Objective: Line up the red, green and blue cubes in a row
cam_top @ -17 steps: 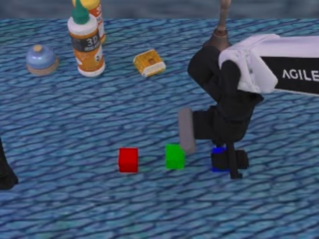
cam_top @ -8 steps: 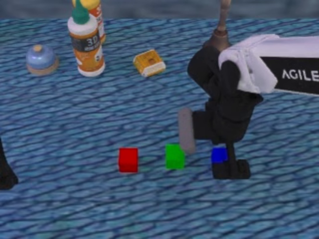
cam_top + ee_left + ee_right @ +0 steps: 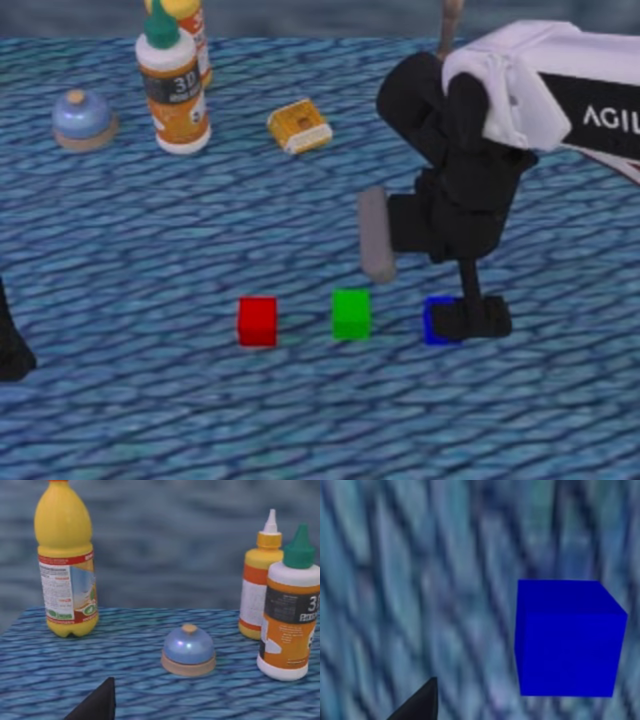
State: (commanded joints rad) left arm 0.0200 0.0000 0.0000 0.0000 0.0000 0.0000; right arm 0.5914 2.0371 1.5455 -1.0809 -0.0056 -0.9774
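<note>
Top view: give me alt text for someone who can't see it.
Red cube, green cube and blue cube sit in a row on the blue table, with the right gripper over the blue cube's right edge. Bottles, a bell and an orange-yellow block stand behind.

A white glue bottle with an orange label and a green conical cap stands upright near the far left of the blue woven-pattern table. Just behind it stands a second orange-and-white bottle with a white nozzle tip. A glossy blue dome bell on a tan base sits to their left. A tall yellow juice bottle with a printed label stands farther off. An orange-yellow boxy block with white trim lies right of the bottles.
</note>
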